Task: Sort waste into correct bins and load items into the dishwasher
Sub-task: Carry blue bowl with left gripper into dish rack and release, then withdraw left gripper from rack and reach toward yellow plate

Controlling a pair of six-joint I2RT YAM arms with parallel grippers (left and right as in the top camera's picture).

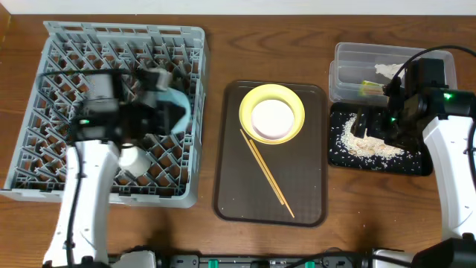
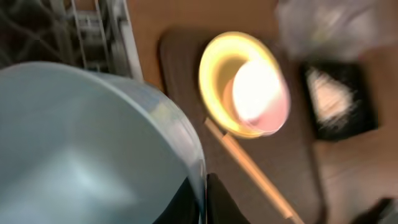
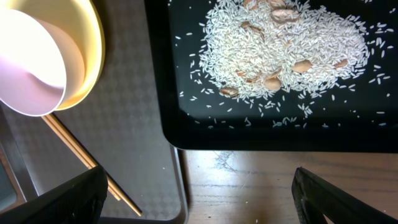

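left hand [image 1: 161,104] grips round light blue bowl [image 1: 178,110] by rim over grey plastic lattice dish rack [image 1: 111,33], frame left: seat it tilted in 1 slot. right hand [image 3: 199,199] wide open, empty.

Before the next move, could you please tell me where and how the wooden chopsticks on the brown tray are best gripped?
Grip the chopsticks around their lower half, coming straight down from above and closing across their width. They lie flat, side by side, diagonally on the brown tray. Their upper end sits right beside the yellow plate, so the lower half likely offers more room.
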